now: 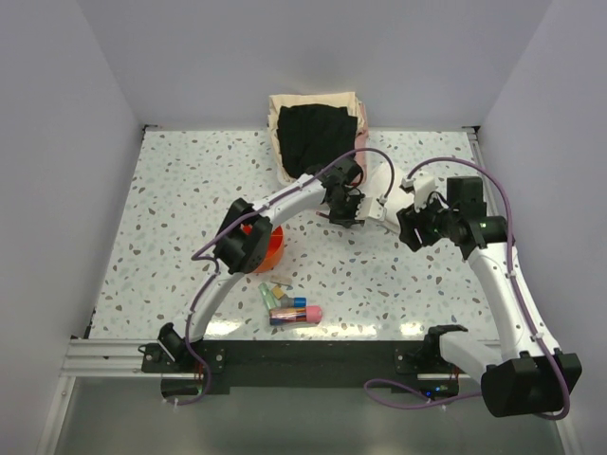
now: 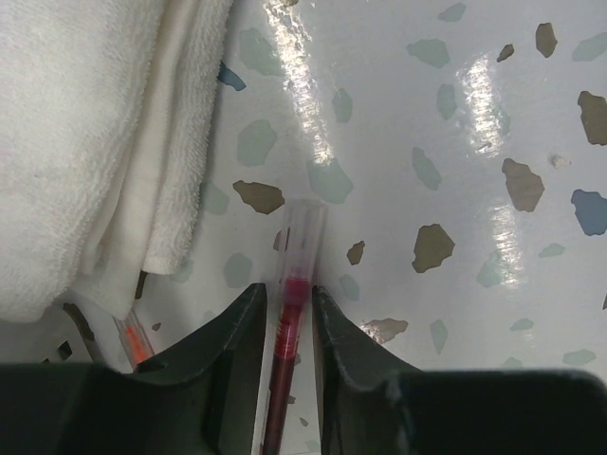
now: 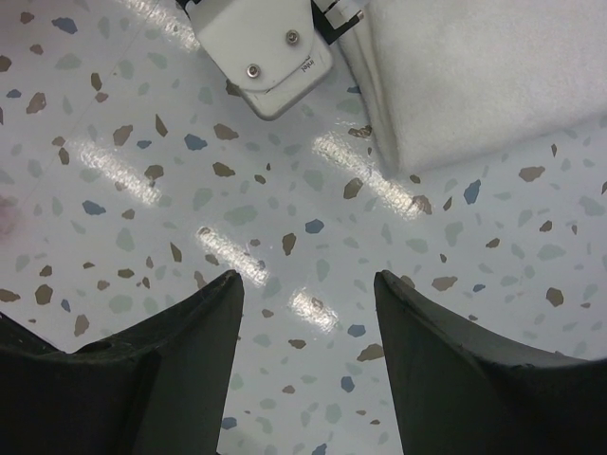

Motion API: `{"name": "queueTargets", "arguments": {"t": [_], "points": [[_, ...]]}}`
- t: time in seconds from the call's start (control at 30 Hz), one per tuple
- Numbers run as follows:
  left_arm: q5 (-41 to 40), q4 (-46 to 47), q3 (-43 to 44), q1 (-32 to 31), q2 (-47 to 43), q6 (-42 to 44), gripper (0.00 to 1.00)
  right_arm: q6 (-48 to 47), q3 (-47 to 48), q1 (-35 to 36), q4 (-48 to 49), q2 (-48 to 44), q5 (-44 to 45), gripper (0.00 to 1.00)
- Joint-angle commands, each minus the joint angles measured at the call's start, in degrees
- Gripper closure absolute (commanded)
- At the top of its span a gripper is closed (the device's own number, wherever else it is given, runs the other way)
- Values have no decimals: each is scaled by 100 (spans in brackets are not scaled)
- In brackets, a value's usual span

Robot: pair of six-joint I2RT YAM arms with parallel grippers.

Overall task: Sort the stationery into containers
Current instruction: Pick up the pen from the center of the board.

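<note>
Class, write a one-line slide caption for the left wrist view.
Left fingers stand open around a red pen beside the folded white cloth on the speckled table.

No lettering, label, brand or number can be read anywhere. The white housing [image 3: 264, 59] in the right wrist view bears a tiny dark imprint just beside its two screws [image 3: 253, 69], too small to make out.
</note>
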Motion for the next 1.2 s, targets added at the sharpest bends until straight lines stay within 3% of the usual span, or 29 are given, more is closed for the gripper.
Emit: {"name": "queueTargets", "arguments": {"t": [0.0,0.3,0.5,0.7,0.8,0.97,1.17], "points": [[112,-667,-553,-156,434,-351,66,85,206,-5,-72,-130,26,39],[-170,-622,-976,-139,275,-484,59,155,144,3,-63,-235,0,38],[541,-1676,-371,-121,582,-123,58,164,100,-5,-55,-261,17,38],[586,-2116,-255,-130,758,-18,58,208,-14,-14,42,-279,-27,38],[507,-1959,-430,-121,689,-88,59,226,-40,-14,60,-279,-35,38],[-81,-931,-905,-138,433,-561,64,252,-75,-14,95,-288,-53,38],[-319,-798,-870,-147,503,-809,73,252,-84,-5,95,-305,-35,38]]}}
